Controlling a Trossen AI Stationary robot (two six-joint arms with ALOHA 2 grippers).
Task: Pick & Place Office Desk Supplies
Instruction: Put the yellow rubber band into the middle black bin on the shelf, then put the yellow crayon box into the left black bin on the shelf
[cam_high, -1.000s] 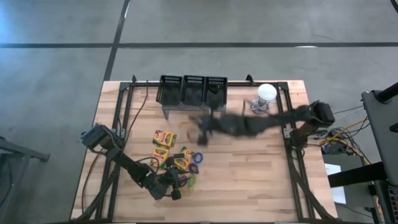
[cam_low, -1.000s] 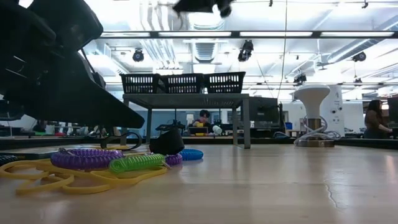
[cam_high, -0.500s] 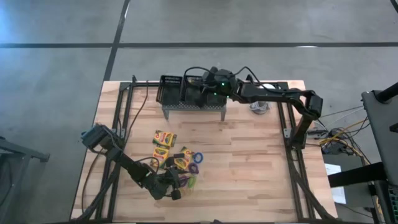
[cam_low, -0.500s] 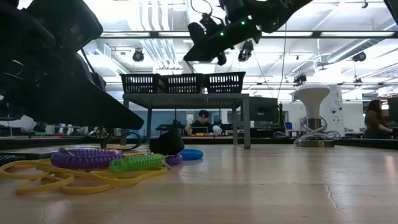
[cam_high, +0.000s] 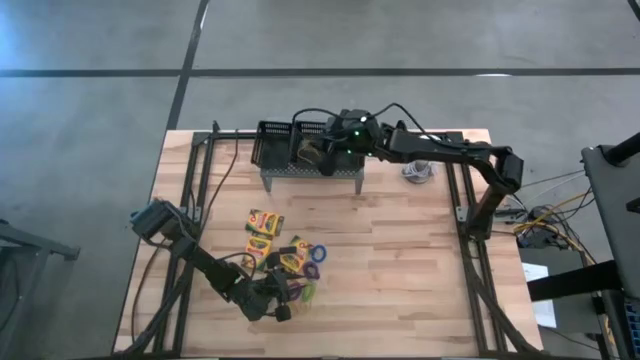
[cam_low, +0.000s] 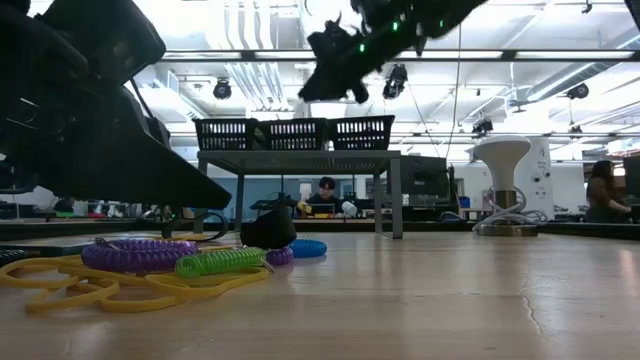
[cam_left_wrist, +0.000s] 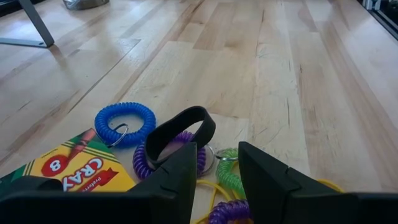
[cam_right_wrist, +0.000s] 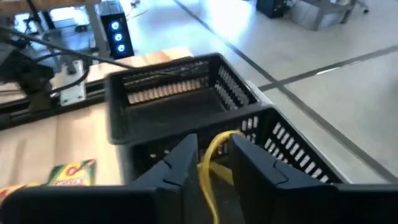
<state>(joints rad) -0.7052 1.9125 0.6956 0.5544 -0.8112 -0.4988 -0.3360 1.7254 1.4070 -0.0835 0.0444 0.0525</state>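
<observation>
1. Right hand (cam_high: 318, 152) hangs over the middle mesh basket (cam_high: 311, 143) on the stand, fingers slightly spread around a yellow band loop (cam_right_wrist: 214, 163).
2. Left hand (cam_left_wrist: 214, 163) sits low by the loop pile on the surface, fingers parted, gripping nothing.

Baskets (cam_high: 308, 143) block rear — table (cam_high: 400, 250) centre open.

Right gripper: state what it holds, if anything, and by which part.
A yellow band loop sits between the right gripper's fingers over the middle mesh basket, caught along its strand. The fingers are opening to release it.
</observation>
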